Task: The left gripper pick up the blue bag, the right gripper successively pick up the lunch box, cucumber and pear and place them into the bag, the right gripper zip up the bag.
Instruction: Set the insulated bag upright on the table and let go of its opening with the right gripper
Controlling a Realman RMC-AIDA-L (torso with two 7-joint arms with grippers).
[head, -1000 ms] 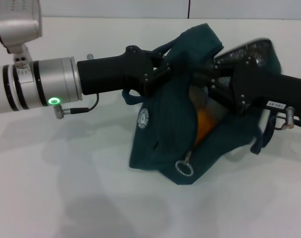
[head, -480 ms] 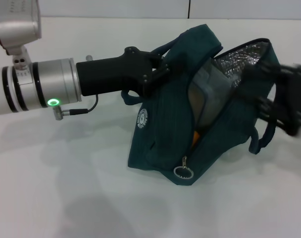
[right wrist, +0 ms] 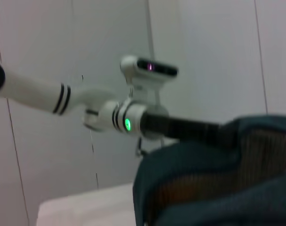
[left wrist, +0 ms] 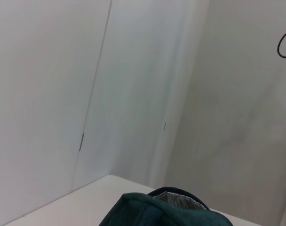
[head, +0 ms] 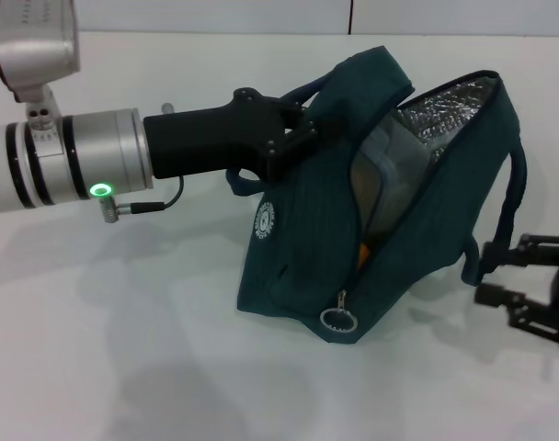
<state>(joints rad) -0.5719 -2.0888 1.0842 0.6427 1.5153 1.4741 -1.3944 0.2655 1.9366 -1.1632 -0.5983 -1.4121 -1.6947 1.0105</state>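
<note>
The blue bag [head: 298, 266] stands tilted on the white table with its mouth open, silver lining [head: 445, 106] showing. My left gripper [head: 302, 138] is shut on the bag's upper edge near a handle and holds it up. Inside the opening I see the lunch box [head: 385, 179], and below it a sliver of the orange pear [head: 363, 251]. The cucumber is hidden. The zipper ring pull [head: 339, 320] hangs at the bag's low front corner. My right gripper [head: 489, 272] hovers open and empty beside the bag's right handle. The right wrist view shows the bag [right wrist: 227, 188] close up.
White table [head: 123, 367] all around the bag, with a white wall behind [head: 215, 14]. The bag's right handle [head: 509, 202] loops down toward the right gripper. The left wrist view shows the bag's top [left wrist: 157, 212], the table and the wall.
My right gripper has pulled out of the bag's mouth and moved right and down to beside the bag. The pear stays inside. The left gripper has not moved.
</note>
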